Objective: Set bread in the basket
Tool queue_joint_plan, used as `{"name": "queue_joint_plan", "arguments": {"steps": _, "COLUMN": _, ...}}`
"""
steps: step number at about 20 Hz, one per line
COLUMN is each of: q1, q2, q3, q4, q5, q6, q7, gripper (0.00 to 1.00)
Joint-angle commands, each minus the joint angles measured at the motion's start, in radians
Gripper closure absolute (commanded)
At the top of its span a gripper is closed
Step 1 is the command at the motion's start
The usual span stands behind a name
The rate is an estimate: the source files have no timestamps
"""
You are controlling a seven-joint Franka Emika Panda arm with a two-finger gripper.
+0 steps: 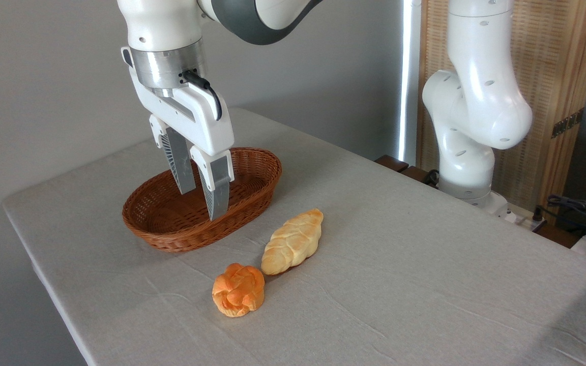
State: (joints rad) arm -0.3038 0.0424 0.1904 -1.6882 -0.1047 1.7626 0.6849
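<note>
The Franka arm is reaching in from the upper left, its white wrist and metal flange pointing steeply downward with a slight tilt toward the right. A black cable is looping out of the flange and running down the side of the gripper body. The gripper is hanging over the oval wicker basket, its two ribbed fingers pointing down into the basket's hollow. The jaws are standing apart with a clear gap between them, and nothing is sitting between them. The fingertips are not touching the basket floor; the nearer fingertip is showing in front of the basket's near wall.

The basket is resting on the grey cloth-covered table, toward the left side, and appears to be holding nothing.

The orange knotted bun is lying on the cloth in front of the basket, toward the near edge, well clear of the gripper. Just beside it, up and to the right, the pale golden braided loaf is lying at a slant, its lower end nearly touching the bun. The loaf is sitting near the basket's right end but apart from it.

On the right, the arm's white base column is rising beside the table's far edge, in front of a slatted wooden panel.
</note>
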Motion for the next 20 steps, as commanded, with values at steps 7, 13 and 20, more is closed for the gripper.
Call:
{"name": "queue_joint_plan", "arguments": {"steps": 7, "q1": -0.004, "q2": 0.019, "q3": 0.035, "q4": 0.013, "q5": 0.000, "q6": -0.015, "q7": 0.016, "gripper": 0.00}}
{"name": "queue_joint_plan", "arguments": {"steps": 13, "q1": -0.004, "q2": 0.027, "q3": 0.038, "q4": 0.013, "q5": -0.001, "q6": -0.015, "q7": 0.048, "gripper": 0.00}}
{"name": "queue_joint_plan", "arguments": {"steps": 20, "q1": -0.006, "q2": 0.007, "q3": 0.112, "q4": 0.047, "q5": -0.072, "q6": -0.017, "q7": 0.064, "gripper": 0.00}}
